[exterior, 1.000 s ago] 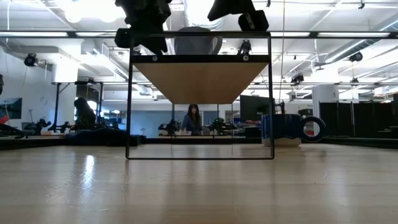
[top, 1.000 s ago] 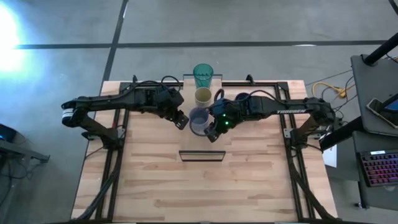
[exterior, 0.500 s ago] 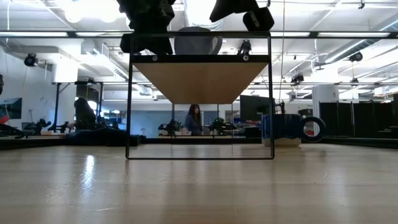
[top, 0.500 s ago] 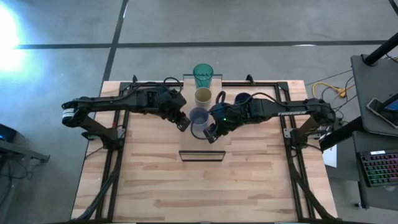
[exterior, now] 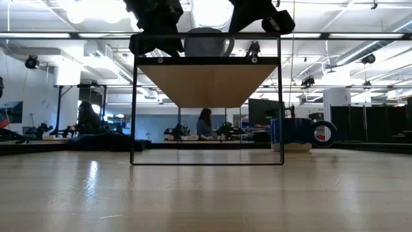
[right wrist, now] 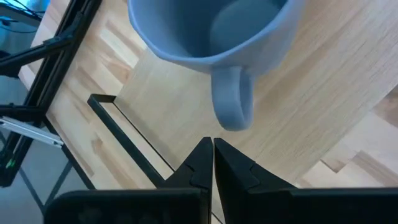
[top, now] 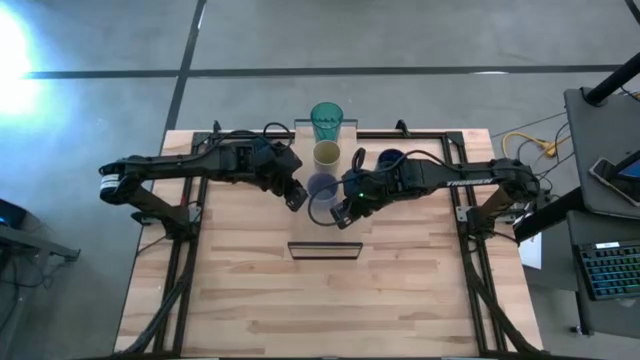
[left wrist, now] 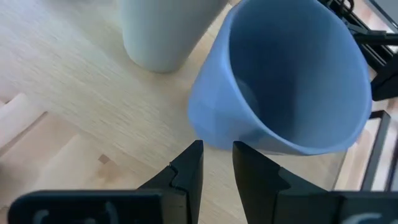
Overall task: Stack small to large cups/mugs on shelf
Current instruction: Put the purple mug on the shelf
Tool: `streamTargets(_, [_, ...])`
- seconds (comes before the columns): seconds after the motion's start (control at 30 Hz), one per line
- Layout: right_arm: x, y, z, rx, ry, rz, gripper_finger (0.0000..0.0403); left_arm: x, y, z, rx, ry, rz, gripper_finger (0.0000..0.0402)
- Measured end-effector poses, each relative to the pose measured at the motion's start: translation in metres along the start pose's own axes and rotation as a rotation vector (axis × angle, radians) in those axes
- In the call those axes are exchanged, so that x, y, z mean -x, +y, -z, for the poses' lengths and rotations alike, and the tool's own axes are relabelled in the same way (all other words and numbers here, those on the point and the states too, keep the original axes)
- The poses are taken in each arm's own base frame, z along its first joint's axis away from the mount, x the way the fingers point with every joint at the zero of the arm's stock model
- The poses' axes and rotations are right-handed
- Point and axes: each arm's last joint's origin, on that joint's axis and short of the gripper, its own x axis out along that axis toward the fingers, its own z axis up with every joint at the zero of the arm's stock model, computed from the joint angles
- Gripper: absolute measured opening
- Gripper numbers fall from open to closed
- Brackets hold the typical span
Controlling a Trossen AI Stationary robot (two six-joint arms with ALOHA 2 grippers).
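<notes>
Blue-grey mug [top: 322,187] upright on the shelf [top: 325,245], just beside the cream cup [top: 327,154]. Left gripper [left wrist: 217,163] close against its side, fingers nearly together; right gripper [right wrist: 212,151] pressed closed just off its handle [right wrist: 232,102], gripping nothing.

4 cups: tumbler [top: 326,120], cream cup [top: 327,154], grey mug [top: 322,187], navy mug [top: 391,160]; 1 shelf [top: 324,232].

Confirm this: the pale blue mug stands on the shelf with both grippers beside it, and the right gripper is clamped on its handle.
Not quite. In the right wrist view the right gripper is shut but short of the pale blue mug's handle, not clamped on it. The rest holds.
</notes>
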Motion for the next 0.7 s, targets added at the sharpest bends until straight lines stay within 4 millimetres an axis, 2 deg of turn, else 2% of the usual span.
streamTargets(0.37, [0.0,0.0024,0.0035,0.001,0.017,-0.013,0.0008,-0.0001,-0.0017,0.0013,-0.022,0.027,0.042,0.0073])
streamTargets(0.7, [0.0001,0.0012,0.002,-0.001,-0.038,0.024,0.0008,-0.0005,-0.0014,0.0017,-0.024,0.028,0.041,0.0073])
